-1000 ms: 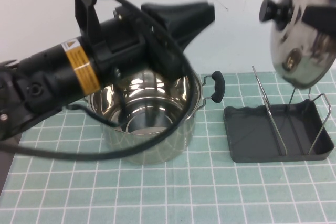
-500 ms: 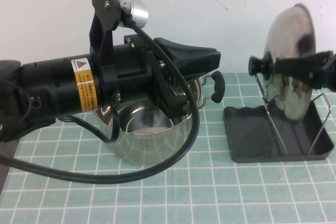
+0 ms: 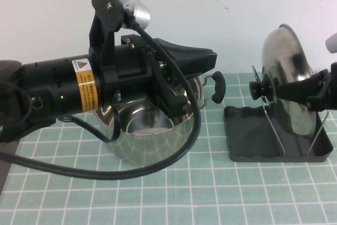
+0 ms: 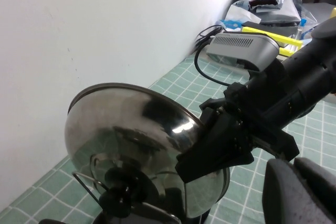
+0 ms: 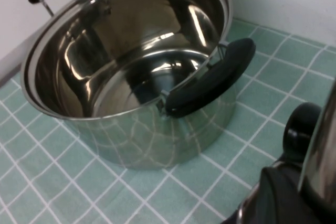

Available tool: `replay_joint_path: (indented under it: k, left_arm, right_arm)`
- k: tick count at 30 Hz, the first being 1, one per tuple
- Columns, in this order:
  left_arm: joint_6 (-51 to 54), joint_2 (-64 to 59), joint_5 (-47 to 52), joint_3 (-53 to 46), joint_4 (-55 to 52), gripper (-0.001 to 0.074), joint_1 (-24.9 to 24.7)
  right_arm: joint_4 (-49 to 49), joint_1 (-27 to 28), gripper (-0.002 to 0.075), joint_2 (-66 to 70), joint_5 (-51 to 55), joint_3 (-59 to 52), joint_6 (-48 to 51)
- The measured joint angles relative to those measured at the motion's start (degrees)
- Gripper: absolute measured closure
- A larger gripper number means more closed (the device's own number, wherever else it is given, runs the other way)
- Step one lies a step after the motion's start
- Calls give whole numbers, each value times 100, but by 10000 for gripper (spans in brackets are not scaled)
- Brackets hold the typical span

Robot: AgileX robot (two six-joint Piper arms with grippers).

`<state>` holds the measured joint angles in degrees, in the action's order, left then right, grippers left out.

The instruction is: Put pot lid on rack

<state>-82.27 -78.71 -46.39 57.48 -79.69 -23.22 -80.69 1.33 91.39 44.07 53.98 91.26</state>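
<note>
The pot lid stands on edge, its lower rim down in the rack between the wire dividers, black knob facing left. My right gripper reaches in from the right and is shut on the lid's rim. The left wrist view shows the lid with the right gripper clamped on its edge. The right wrist view shows the lid's edge and the knob. My left gripper hovers over the pot, pointing right, shut and empty.
The two-handled steel pot stands left of the rack, partly behind my left arm; its black handle is close to the rack's left wall. It also fills the right wrist view. A green tiled mat covers the table; a white wall is behind.
The right gripper has brought the lid down from high at the right, turned it upright and lowered its rim into the rack. The left arm lowered slightly early on, then stayed still.
</note>
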Motion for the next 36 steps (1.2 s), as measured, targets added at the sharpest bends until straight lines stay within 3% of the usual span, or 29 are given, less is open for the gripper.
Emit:
replay_joint_path:
  k: [4, 6, 12, 14, 20, 23, 28, 30, 34, 36]
  left_arm:
    - [4, 0, 12, 0, -2, 733, 0]
    - [4, 0, 23, 0, -12, 733, 0]
    - [4, 0, 23, 0, -123, 733, 9]
    - [4, 0, 23, 0, -199, 733, 9]
    - [73, 0, 193, 0, -358, 733, 9]
    - [172, 9, 842, 11, -473, 733, 9]
    - [-391, 211, 2805, 56, -1319, 733, 9]
    - [-737, 391, 3466, 56, -1641, 733, 23]
    - [-993, 781, 4336, 64, -1885, 733, 27]
    - [-959, 999, 4833, 64, -1892, 733, 27]
  right_arm:
    - [61, 0, 648, 0, -45, 0, 37]
    - [61, 0, 607, 0, -71, 0, 46]
    - [61, 24, 279, 0, -290, 0, 35]
    - [61, 107, 213, 0, -345, 0, 26]
    - [51, 568, 169, -115, -373, 0, 2]
    - [-20, 789, 168, -367, -312, 13, 2]
    - [-57, 960, 235, -918, 85, 317, 135]
    - [-1, 965, 340, -1153, 349, 493, 191]
    - [400, 965, 617, -1475, 1047, 936, -118]
    - [887, 965, 678, -1567, 1317, 1181, -543]
